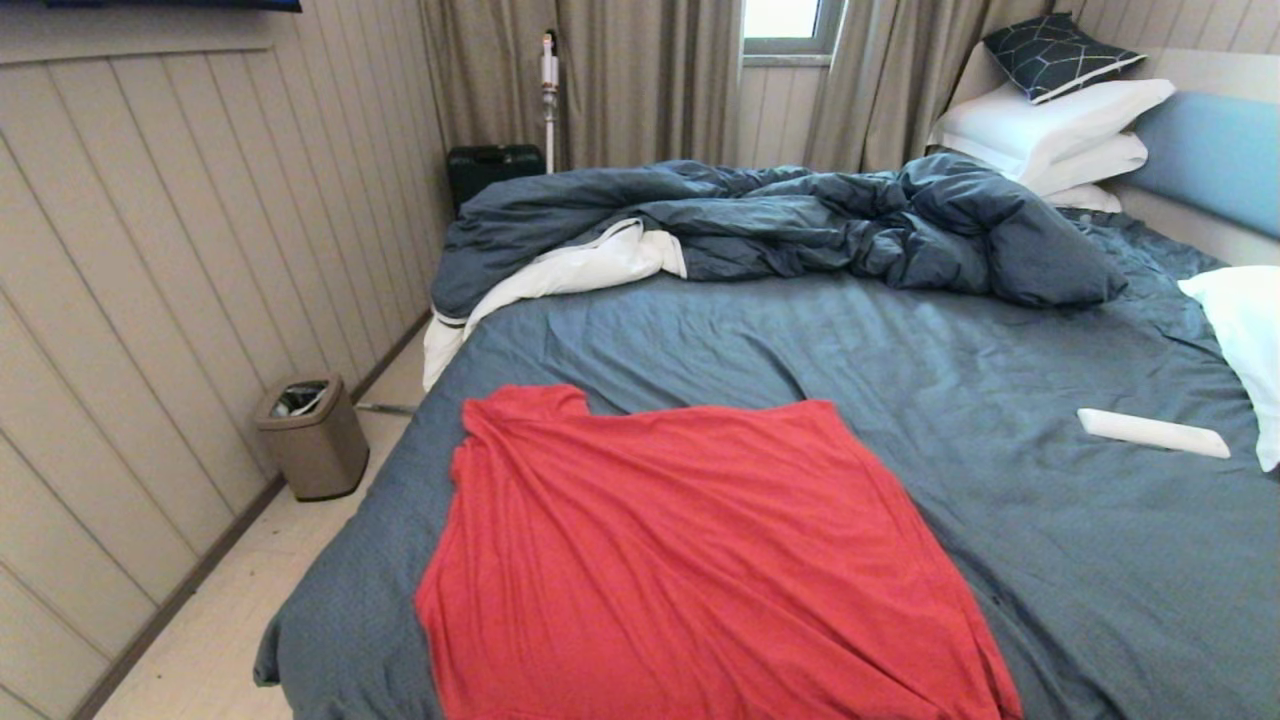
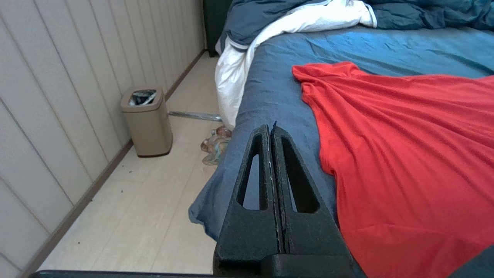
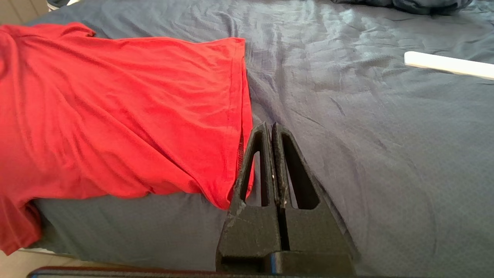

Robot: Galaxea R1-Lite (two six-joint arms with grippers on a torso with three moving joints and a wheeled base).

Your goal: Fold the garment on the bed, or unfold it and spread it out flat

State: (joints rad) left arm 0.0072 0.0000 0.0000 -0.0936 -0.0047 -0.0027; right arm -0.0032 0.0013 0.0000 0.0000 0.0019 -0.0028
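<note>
The red T-shirt [image 1: 690, 560] lies spread over the near left part of the bed [image 1: 1000, 400], its fabric creased, one sleeve reaching the foot of the mattress. Neither arm shows in the head view. In the left wrist view my left gripper [image 2: 271, 127] is shut and empty, held over the sheet at the bed's left edge, just left of the T-shirt [image 2: 405, 154]. In the right wrist view my right gripper [image 3: 270, 126] is shut and empty, beside the T-shirt's [image 3: 115, 108] right hem, over bare sheet.
A rumpled dark blue duvet [image 1: 780, 220] with white lining fills the far side. White pillows [image 1: 1060, 130] lean on the headboard; another pillow [image 1: 1250, 340] lies at the right edge. A flat white object [image 1: 1150, 433] rests on the sheet. A beige bin [image 1: 312, 436] stands on the floor.
</note>
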